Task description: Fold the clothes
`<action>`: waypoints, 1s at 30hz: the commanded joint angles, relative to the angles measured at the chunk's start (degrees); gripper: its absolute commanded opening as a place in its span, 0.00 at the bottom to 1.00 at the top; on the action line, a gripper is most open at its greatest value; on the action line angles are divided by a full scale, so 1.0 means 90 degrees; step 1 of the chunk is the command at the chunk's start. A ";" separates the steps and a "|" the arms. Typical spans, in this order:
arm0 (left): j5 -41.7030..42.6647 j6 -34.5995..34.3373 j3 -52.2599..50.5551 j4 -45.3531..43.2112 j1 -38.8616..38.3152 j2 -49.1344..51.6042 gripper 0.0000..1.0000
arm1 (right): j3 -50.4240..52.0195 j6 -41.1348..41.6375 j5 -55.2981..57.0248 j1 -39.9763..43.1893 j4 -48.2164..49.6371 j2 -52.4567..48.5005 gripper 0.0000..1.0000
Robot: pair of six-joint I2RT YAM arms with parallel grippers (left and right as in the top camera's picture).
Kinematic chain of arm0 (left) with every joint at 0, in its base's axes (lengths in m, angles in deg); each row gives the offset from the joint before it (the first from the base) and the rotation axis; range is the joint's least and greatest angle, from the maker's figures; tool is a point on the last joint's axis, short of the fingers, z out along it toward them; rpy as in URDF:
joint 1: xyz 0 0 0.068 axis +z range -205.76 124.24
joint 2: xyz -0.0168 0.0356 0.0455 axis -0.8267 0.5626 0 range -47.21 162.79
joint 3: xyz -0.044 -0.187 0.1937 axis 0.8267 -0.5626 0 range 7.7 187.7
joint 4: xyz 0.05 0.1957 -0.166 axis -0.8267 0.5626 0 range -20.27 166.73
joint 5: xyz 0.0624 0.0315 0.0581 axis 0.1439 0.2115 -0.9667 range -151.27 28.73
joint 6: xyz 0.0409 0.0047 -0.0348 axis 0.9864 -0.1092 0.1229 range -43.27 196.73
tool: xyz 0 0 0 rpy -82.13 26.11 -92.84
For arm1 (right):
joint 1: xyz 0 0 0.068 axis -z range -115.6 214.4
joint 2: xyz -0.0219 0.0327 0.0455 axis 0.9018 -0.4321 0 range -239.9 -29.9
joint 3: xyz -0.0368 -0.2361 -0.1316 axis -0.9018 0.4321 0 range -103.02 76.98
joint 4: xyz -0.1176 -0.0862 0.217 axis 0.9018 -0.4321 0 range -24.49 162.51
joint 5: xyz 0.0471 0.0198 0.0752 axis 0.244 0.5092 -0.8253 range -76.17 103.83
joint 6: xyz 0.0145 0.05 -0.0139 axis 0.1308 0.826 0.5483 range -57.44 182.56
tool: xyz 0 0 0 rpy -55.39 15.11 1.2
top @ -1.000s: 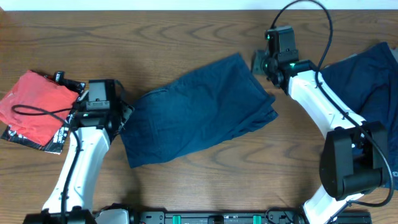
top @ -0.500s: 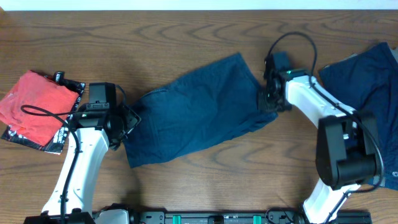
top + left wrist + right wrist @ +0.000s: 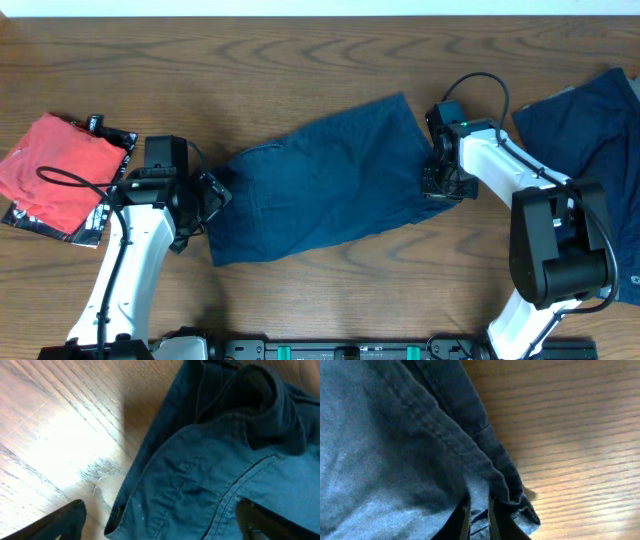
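Navy shorts [image 3: 320, 185] lie spread mid-worktop [image 3: 300, 60]; my right claw [image 3: 479, 521] pinches their right edge, jaws nearly closed, while my left claw [image 3: 160, 525] gapes wide over the left edge.

The left arm [image 3: 125, 265] reaches up from the near edge, and the left pincer [image 3: 208, 195] points down, low over the worktop, with its fingers [image 3: 62, 519] spread wide. The right arm [image 3: 520, 175] arcs in from the near right. The right pincer [image 3: 440, 185] points down, its fingers [image 3: 465, 521] pressed together on the shorts [image 3: 320, 190].
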 commanded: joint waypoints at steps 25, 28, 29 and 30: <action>0.2363 0.1846 0.0121 -0.0818 -0.0015 0.2572 0.96 | -0.0032 0.0236 0.0877 0.0457 0.0248 0.1583 0.26; 0.2363 0.1848 0.0121 -0.0821 -0.0015 0.2679 0.74 | -0.0032 -0.0027 0.0525 0.0447 0.0284 0.1693 0.24; 0.2361 0.1848 0.0121 -0.0835 -0.0015 0.2679 0.69 | -0.0032 -0.0143 0.0367 0.0447 0.0308 0.1705 0.24; 0.2361 0.1851 0.0124 -0.0855 -0.0012 0.2669 0.59 | -0.0032 -0.0318 0.0097 0.0447 0.0345 0.1719 0.24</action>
